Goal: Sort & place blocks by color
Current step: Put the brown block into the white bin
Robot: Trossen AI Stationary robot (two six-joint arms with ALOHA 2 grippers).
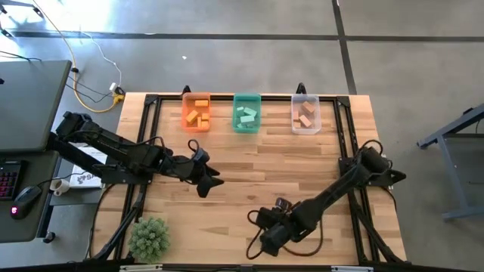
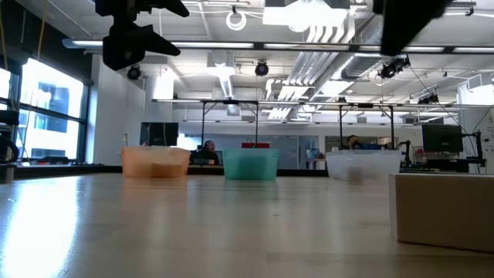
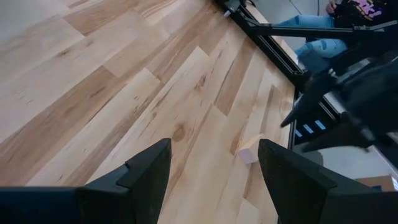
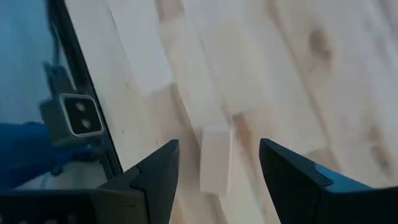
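High: bins hold sorted blocks (image 1: 197,112); my right gripper (image 1: 257,248) sits near the front table (image 1: 249,162) edge, little room there. Left gripper (image 1: 214,182) waits mid-table, lots of room.
Low: tan block (image 2: 444,208) close by.
R wrist: jaws apart, empty, lined over it to grab.
L wrist: jaws apart, empty.

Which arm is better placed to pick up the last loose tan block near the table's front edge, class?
The right arm, probably. Its tool hangs open right over the tan block, which lies between its fingers in the right wrist view. The left tool is open too, but sits nearer the table's middle, with the block farther off.
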